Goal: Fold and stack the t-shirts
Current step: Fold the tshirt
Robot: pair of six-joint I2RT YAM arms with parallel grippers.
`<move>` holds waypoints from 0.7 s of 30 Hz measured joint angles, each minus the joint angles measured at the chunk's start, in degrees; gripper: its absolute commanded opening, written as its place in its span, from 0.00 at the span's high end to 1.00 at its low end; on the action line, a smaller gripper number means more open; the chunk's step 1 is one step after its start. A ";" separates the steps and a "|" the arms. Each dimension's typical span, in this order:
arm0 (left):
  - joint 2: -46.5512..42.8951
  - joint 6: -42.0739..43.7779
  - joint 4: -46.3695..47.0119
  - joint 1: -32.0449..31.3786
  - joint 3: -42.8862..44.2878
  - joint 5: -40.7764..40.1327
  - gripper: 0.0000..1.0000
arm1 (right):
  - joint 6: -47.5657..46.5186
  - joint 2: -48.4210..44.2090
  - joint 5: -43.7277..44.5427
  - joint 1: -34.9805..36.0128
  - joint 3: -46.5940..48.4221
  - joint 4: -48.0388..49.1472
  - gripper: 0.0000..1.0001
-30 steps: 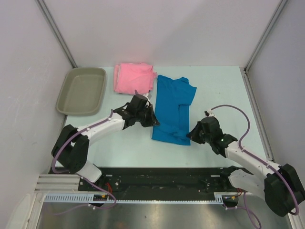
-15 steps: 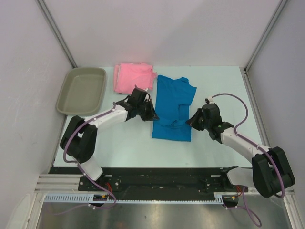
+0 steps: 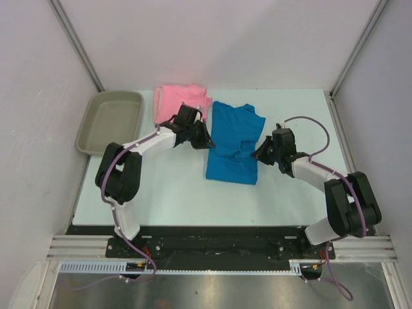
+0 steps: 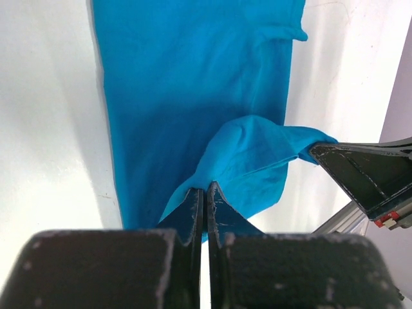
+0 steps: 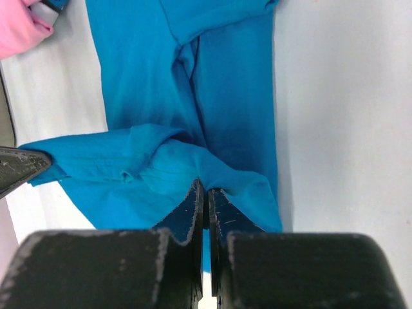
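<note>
Arms (image 3: 145, 138) low, outstretched, left fingers (image 4: 193, 207) and right fingers (image 5: 193, 207) tight on opposite edges of blue t-shirt (image 3: 235, 129).

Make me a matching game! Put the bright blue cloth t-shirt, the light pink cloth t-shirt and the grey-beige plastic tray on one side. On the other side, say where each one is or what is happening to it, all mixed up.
Things
1. bright blue cloth t-shirt
2. light pink cloth t-shirt
3. grey-beige rectangular plastic tray

Places or states
A. at the far left of the table
B. pinched by the left gripper and the right gripper
C. folded, lying between the other two

Pairs: 1-B, 2-C, 3-A
</note>
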 measured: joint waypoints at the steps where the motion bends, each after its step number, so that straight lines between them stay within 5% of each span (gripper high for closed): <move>1: 0.63 0.02 -0.04 0.11 0.57 0.11 1.00 | -0.02 0.98 -0.22 -0.26 0.55 0.37 1.00; 7: 6.32 0.15 -0.50 0.55 3.56 1.11 0.96 | 0.04 6.99 -1.20 -2.10 3.63 1.64 1.00; 9: 8.39 0.13 -0.74 0.79 4.63 1.38 0.67 | 0.20 9.18 -1.57 -2.75 5.38 1.99 1.00; 10: 9.68 0.35 -0.96 0.96 5.68 1.60 0.52 | 0.57 10.88 -1.77 -3.17 6.88 2.01 0.87; 11: 11.13 0.35 -1.11 1.22 7.04 1.77 0.01 | 0.85 12.79 -2.14 -3.67 8.72 2.47 0.70; 12: 12.28 0.63 -1.14 1.55 8.24 1.95 0.00 | 1.38 14.82 -2.71 -4.17 10.71 3.08 0.55; 13: 13.79 0.44 -1.51 2.05 10.12 2.45 0.00 | 2.08 16.81 -2.93 -4.66 12.79 3.56 0.27; 14: 15.39 -0.42 -1.68 2.73 12.33 2.95 0.00 | 2.91 18.95 -3.32 -5.31 14.91 4.37 0.09; 15: 16.85 -0.70 -1.57 3.61 14.47 3.52 0.00 | 4.07 21.05 -3.78 -6.01 17.11 5.46 0.01; 21: 19.26 -4.00 1.84 11.32 19.56 7.26 0.00 | 7.06 27.26 -3.54 -9.22 23.23 9.53 0.00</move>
